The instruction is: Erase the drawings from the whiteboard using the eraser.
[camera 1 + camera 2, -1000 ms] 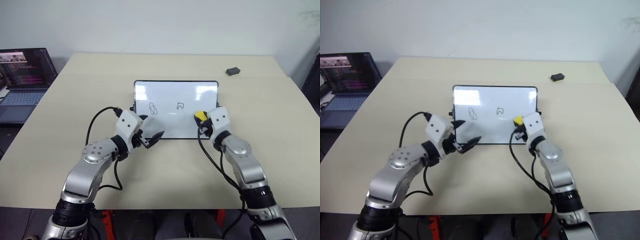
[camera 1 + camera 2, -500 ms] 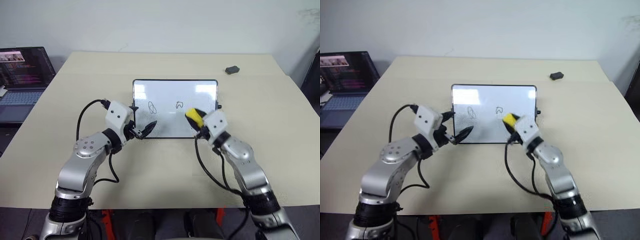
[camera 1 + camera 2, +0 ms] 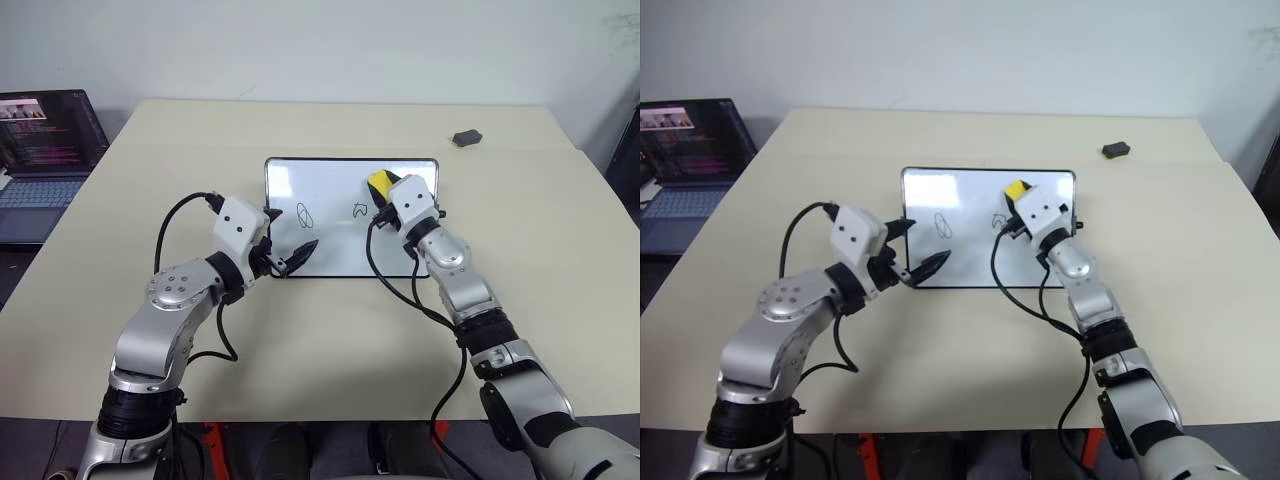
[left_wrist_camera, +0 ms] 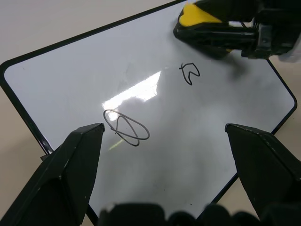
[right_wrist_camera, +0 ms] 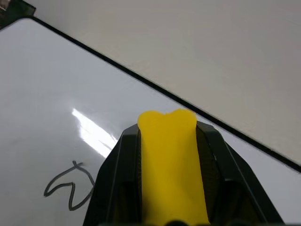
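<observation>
Two drawings (image 4: 155,106) legible, seemingly no lettering.

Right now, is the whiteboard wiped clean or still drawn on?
Still drawn on: the whiteboard shows an oval loop and a squiggle.

Silver-grey jointed shells are covering both arms, black cables are looping outside each forearm, white boxy wrist housings are sitting behind tapered black fingers (image 4: 70,169).

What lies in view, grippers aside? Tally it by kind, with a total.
Whiteboard: 1
Eraser: 1
Drawings in sight: 2
Dark grey lump: 1
Laptop: 1
Total: 6
</observation>
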### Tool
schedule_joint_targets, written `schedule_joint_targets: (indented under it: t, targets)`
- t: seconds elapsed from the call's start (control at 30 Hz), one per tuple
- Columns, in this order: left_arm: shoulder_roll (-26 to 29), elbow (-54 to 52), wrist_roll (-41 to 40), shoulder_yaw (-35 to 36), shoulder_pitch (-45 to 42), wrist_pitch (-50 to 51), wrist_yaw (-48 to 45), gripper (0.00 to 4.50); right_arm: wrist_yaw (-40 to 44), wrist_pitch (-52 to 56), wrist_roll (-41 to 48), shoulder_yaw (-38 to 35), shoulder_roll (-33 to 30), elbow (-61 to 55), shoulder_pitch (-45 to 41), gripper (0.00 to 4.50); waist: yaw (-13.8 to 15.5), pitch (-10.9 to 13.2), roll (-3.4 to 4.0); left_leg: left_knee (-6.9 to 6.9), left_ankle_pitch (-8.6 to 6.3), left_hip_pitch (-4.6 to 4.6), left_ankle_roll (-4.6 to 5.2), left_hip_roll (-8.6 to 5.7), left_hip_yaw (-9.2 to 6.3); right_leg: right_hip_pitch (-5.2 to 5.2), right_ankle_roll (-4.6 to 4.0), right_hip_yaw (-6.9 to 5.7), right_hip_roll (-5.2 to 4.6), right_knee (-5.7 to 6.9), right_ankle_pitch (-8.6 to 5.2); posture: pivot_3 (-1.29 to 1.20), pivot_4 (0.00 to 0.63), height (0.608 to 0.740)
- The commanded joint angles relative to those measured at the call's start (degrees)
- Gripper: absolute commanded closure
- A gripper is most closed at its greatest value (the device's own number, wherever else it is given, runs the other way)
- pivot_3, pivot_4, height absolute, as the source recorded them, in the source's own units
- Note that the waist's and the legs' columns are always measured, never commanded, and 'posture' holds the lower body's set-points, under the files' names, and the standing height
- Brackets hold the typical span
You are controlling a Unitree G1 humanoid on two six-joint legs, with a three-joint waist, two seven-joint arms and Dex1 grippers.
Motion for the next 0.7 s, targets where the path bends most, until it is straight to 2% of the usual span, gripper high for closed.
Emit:
schedule_joint_targets:
  t: [0.03,0.2,0.37,0.47,0.7]
  targets:
    - [0.4,-2.5,-0.6,0.3,-0.1,0.1,-0.1,0.0,4.4,0.3,-0.4,2.9,1.4,2.9,2.5,3.33,-0.1,0.0,-0.01,0.03,0.0,0.01,0.01,0.0,0.01,0.0,0.0,0.02,0.0,0.03,0.0,0.0,0.15,0.74]
    - [0.4,-2.8,-0.6,0.3,0.1,0.2,-0.2,0.0,10.0,3.8,-2.2,7.2,1.6,2.1,7.2,3.33,-0.4,0.0,-0.01,0.01,-0.02,0.52,0.04,0.01,0.0,0.43,-0.01,0.01,0.0,0.11,0.01,0.0,0.15,0.74]
    - [0.4,-2.2,-0.5,0.0,-0.3,0.0,-0.5,0.0,10.9,6.4,-3.6,8.7,0.8,-0.6,9.0,3.33,-0.4,-0.1,-0.01,0.07,0.08,0.69,0.07,0.01,-0.04,0.58,-0.05,-0.02,0.03,0.16,0.2,0.0,0.15,0.74]
    - [0.4,-1.8,-0.3,-0.2,-0.5,-0.2,-0.8,0.0,8.8,5.5,-3.4,6.9,0.6,-2.8,8.1,3.33,-0.3,0.0,-0.01,0.08,0.22,0.68,0.07,-0.01,-0.06,0.59,-0.03,-0.02,0.04,0.15,0.24,0.0,0.15,0.74]
    - [0.3,-1.6,-0.1,-0.6,-0.2,-0.4,-1.1,0.0,-1.6,1.6,-0.8,-2.4,0.6,-5.7,1.7,3.33,0.3,0.0,0.0,0.08,0.3,0.43,-0.01,-0.06,-0.14,0.41,0.01,-0.05,0.03,0.12,0.35,0.0,0.15,0.74]
